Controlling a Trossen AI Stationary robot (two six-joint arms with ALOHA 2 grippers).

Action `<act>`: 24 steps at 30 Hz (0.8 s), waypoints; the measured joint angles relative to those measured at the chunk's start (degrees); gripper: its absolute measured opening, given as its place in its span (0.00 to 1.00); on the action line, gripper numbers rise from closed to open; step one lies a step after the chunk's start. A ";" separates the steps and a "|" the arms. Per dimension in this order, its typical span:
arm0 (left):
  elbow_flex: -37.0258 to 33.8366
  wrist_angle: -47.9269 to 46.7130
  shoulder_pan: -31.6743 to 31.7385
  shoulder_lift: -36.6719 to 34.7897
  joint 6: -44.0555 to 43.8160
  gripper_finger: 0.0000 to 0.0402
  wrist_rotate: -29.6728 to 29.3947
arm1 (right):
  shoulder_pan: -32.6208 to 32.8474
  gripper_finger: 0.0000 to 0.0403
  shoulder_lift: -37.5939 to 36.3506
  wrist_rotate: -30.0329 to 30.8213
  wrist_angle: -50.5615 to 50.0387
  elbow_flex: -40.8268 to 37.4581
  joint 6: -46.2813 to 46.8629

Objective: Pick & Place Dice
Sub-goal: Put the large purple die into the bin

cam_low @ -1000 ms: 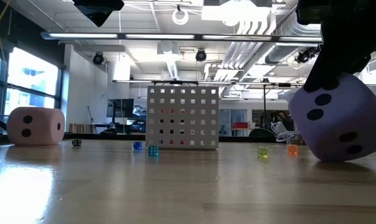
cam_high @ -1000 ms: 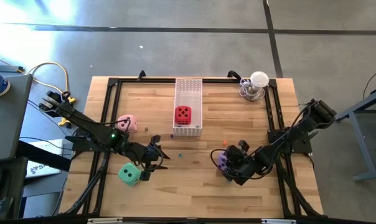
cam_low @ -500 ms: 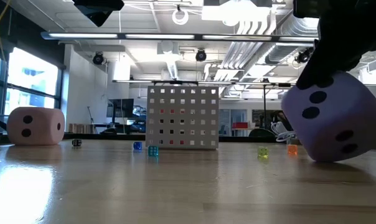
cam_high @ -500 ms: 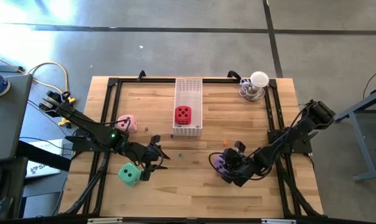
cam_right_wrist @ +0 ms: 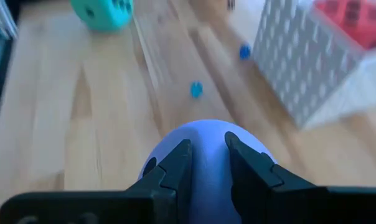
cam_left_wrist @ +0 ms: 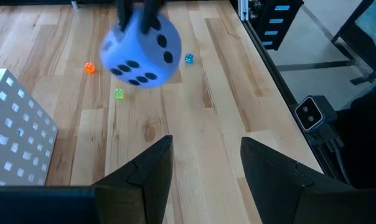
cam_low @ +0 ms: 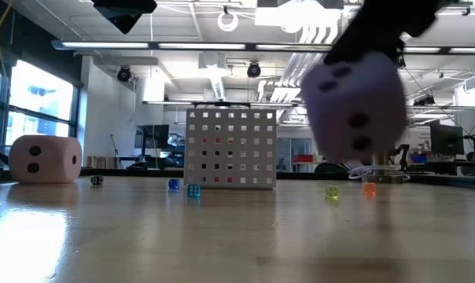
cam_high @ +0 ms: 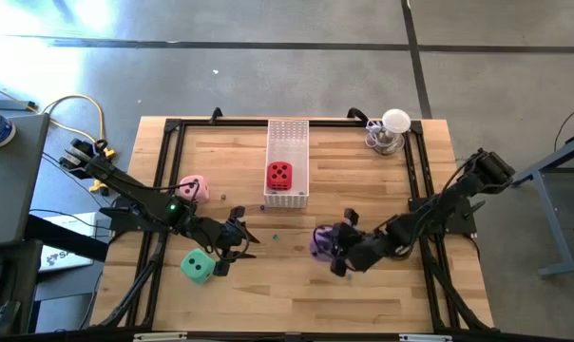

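Four soft pip-marked cubes in view. Right pincer (cam_high: 336,249) clenched on purple soft die (cam_high: 321,241), held clear above wooden worktop (cam_high: 287,285). Red soft die (cam_high: 279,175) inside white perforated tray (cam_high: 287,133). Pink soft die (cam_high: 193,189) near left edge; green soft die (cam_high: 198,266) beside left pincer (cam_high: 239,242), fingers parted, empty.

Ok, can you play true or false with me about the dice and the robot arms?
1. The purple die is lifted off the table in the right gripper. True.
2. The red die sits on the bare table. False: it is inside the white tray.
3. The left gripper is carrying the green die. False: the green die lies on the table beside its empty jaws.
4. The pink die rests on the table. True.
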 joint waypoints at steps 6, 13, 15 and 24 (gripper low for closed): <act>0.00 0.02 0.00 0.02 0.02 0.45 0.00 | -6.60 0.20 -6.93 -3.55 9.47 0.06 -14.39; 0.00 0.02 0.01 0.02 0.00 0.45 0.02 | -19.62 0.20 -10.62 -14.68 19.55 0.15 -24.12; 0.00 0.02 0.00 0.02 0.00 0.45 0.02 | -24.96 0.20 -10.45 -18.51 21.04 0.26 -24.70; 0.00 0.05 0.00 0.02 0.02 0.45 0.00 | -43.49 0.19 -2.74 -28.46 21.54 6.05 -22.95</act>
